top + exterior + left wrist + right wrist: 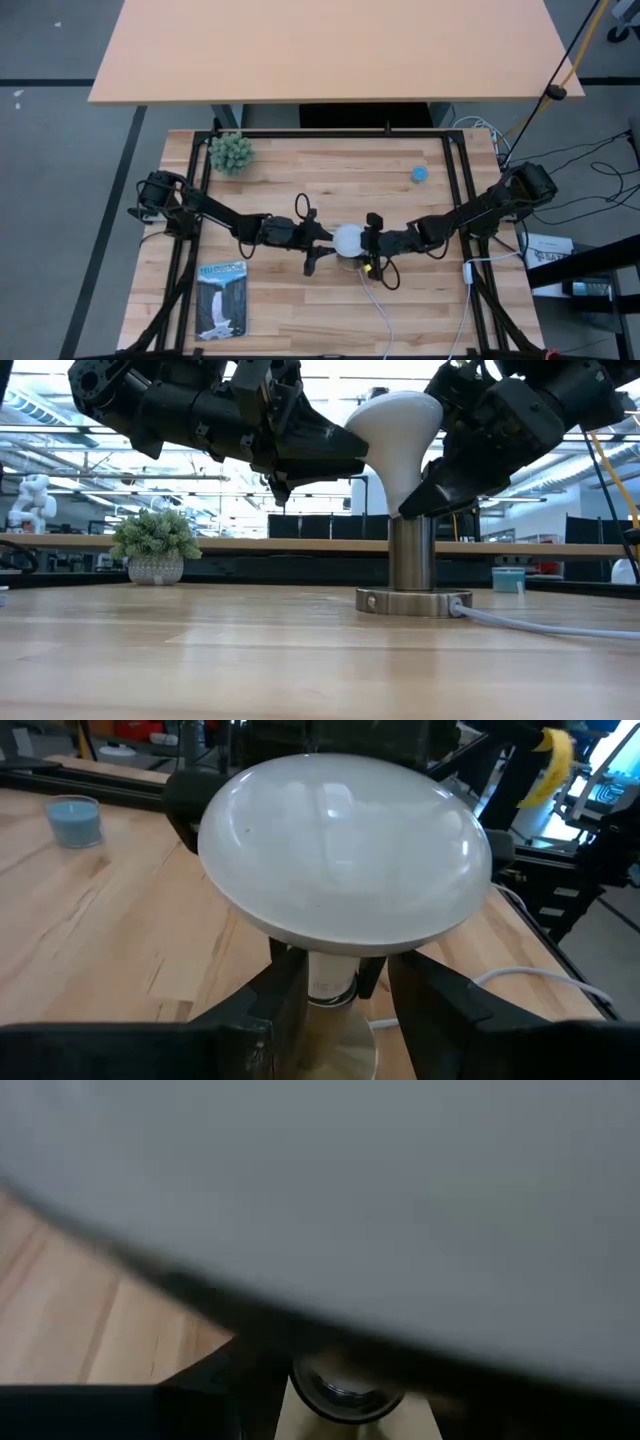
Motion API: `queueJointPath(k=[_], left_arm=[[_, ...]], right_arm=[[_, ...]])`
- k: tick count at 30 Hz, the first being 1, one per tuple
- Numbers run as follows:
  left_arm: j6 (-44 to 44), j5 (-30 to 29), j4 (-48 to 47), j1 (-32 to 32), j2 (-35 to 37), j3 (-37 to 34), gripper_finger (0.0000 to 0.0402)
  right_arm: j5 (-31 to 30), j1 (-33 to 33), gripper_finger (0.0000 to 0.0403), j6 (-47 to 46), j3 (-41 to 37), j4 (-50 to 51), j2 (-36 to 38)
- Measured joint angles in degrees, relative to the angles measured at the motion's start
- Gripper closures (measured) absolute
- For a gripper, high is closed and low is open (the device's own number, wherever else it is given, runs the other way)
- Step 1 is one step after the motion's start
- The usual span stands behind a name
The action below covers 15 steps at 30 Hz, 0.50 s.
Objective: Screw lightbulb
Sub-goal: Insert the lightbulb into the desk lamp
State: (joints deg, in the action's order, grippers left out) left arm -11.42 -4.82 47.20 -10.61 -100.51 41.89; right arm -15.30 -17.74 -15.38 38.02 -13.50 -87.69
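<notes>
Lightbulb (398, 435) upright over socket (411, 555), axis vertical. Right gripper (425, 490) clamped low on neck. Left gripper (340, 995) just beside, partly open.

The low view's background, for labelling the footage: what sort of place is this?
Probably a robotics lab: a robot rig's wooden table, long benches behind under ceiling strip lights, and loose cables on the floor.

lightbulb (380, 1190) fills right wrist view as a blur; its screw base hidden inside the socket (411, 555).
</notes>
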Motion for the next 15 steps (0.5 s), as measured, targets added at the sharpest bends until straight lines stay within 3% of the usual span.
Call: queueJointPath(k=[8, 15], left_arm=[[0.5, 0.0, -0.7, 0.2, 0.0, 1.2, 0.0258], [1.2, -0.2, -1.6, 0.2, 0.0, 1.5, 0.0258]], right_arm=[[-1.5, 0.0, 0.0204, 3.6, 0.0, 0.6, 0.0], [-7.4, -0.8, 0.0204, 4.5, 0.0, 1.7, 0.2]])
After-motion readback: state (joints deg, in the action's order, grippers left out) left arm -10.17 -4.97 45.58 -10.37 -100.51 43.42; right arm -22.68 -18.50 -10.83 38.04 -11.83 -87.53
